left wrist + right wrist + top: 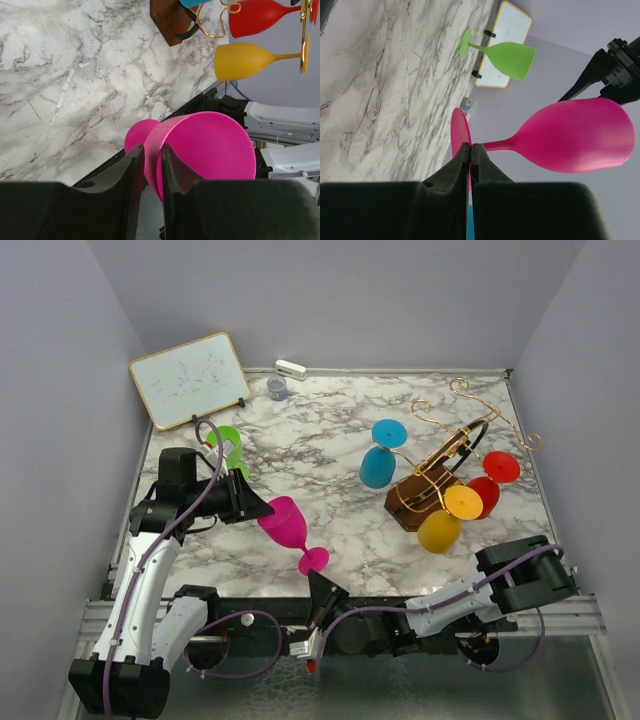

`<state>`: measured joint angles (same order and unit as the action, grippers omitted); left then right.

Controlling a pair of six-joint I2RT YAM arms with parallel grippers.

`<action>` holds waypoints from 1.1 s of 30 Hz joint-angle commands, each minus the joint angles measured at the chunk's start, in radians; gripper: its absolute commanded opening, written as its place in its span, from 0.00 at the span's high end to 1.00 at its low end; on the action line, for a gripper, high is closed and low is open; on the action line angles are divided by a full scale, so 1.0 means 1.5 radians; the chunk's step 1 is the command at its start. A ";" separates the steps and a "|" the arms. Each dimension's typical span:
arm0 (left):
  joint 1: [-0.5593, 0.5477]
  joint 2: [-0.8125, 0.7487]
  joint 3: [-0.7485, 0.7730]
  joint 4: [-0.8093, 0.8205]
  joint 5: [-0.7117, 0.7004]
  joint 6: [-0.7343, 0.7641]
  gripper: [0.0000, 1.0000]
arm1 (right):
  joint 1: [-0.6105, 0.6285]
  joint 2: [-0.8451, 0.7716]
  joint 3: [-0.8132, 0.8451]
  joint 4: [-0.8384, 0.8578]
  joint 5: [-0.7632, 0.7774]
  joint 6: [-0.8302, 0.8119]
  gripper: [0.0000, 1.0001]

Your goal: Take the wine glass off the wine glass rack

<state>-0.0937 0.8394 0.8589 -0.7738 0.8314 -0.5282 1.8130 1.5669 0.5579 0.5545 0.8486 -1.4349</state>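
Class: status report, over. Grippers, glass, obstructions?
Left gripper pinches pink wine glass rim; right gripper clamps its foot. Glass off wine glass rack. Green wine glass nearby.

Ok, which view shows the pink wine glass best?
Right wrist: the pink wine glass shows whole in profile, foot pinched by the right gripper. Top external shows it small; left wrist its bowl and part of its foot.

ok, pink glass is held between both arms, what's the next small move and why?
Probably open the right tool and let go of the foot. The pink wine glass is already off the wine glass rack, the right tool pinches its foot, and the left tool clamps the bowl wall. Check that the left grip is firm first.
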 commanded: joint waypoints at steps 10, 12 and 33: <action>-0.002 0.003 0.014 -0.039 -0.096 0.050 1.00 | 0.003 -0.024 0.009 -0.045 0.033 0.050 0.83; -0.002 0.001 0.024 -0.044 -0.142 0.054 1.00 | 0.002 -0.035 0.012 -0.085 0.035 0.076 0.68; -0.002 0.045 0.148 -0.065 -0.711 0.074 1.00 | 0.002 -0.072 0.032 -0.269 0.008 0.224 0.57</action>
<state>-0.0956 0.8673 1.0622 -0.8631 -0.0067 -0.4343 1.8130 1.4639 0.5789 0.1585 0.8677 -1.1240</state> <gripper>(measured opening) 0.019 0.425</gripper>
